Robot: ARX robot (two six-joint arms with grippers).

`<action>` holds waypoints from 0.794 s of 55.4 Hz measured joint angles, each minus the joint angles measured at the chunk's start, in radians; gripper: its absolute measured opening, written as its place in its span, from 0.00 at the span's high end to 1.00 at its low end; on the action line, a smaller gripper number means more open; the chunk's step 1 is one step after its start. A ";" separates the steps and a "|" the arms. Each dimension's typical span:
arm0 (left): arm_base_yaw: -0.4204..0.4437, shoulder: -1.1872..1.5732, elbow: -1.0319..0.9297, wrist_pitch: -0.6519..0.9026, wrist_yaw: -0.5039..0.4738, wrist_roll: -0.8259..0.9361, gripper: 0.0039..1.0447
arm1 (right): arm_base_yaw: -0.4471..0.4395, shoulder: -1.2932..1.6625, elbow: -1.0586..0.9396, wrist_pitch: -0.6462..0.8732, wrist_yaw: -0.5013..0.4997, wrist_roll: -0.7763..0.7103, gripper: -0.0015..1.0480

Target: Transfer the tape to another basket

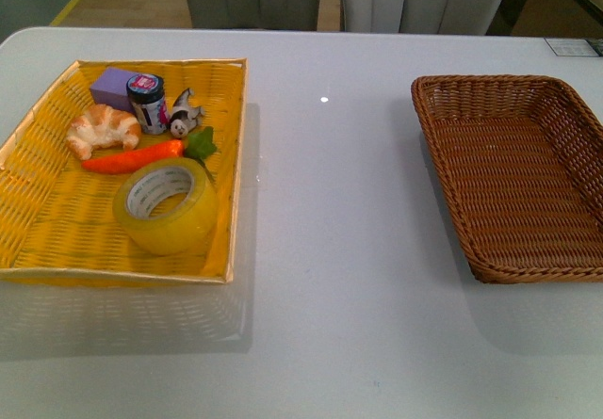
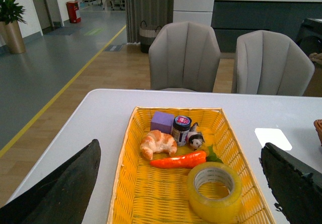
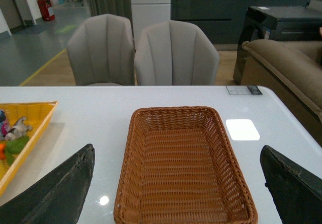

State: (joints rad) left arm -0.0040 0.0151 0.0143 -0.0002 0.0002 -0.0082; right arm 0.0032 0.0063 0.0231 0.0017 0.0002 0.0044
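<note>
Glossy tape (image 1: 166,204) lies just beside a carrot (image 1: 132,158) in the yellow tray (image 1: 57,221). The wicker basket (image 1: 518,184) sits well apart. The left end effector (image 2: 181,143) and right end effector (image 3: 177,147) gape.

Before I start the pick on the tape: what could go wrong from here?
The translucent yellow packing tape roll lies close beside the orange toy carrot, so a grasp might drag the carrot along. The roll also sits near the bright yellow woven tray's side wall, which probably leaves little room on that side.
</note>
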 joint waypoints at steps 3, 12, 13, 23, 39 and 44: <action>0.000 0.000 0.000 0.000 0.000 0.000 0.08 | 0.000 0.000 0.000 0.000 0.000 0.000 0.09; 0.000 0.000 0.000 0.000 0.000 0.000 0.08 | 0.000 0.000 0.000 0.000 0.000 0.000 0.09; 0.000 0.000 0.000 0.000 0.000 0.000 0.08 | 0.000 0.000 0.000 0.000 0.000 0.000 0.09; 0.000 0.000 0.000 0.000 0.000 0.000 0.08 | 0.000 0.000 0.000 0.000 0.000 0.000 0.09; 0.068 0.145 0.079 -0.160 0.218 -0.185 0.08 | 0.000 0.000 0.000 0.000 0.000 0.000 0.09; 0.096 0.375 0.132 -0.060 0.287 -0.371 0.08 | 0.000 -0.001 0.000 0.000 -0.001 0.000 0.09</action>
State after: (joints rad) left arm 0.0921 0.3901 0.1459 -0.0601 0.2874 -0.3794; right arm 0.0032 0.0055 0.0231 0.0017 -0.0006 0.0044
